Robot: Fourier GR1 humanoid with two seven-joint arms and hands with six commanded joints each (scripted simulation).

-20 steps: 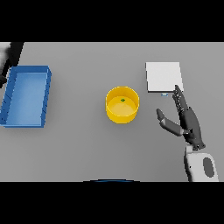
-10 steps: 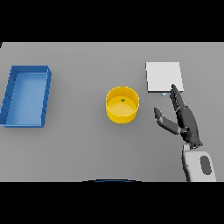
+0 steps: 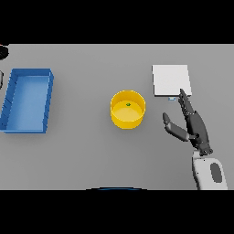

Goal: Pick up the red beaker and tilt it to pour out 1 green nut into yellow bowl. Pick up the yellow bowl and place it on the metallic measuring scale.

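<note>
Fingers (image 3: 184, 101) of the right hand (image 3: 194, 126) are held straight and spread, gripping nothing — their tips reach the near edge of the scale (image 3: 170, 80). The yellow bowl (image 3: 128, 109) is seen mid-tabletop (image 3: 82, 155), left of that hand and apart from it, with a green nut (image 3: 128, 104) inside — a blue tray (image 3: 27, 99) lies far left.

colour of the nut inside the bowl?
Green. The nut lies inside the yellow bowl, in the head view.
</note>
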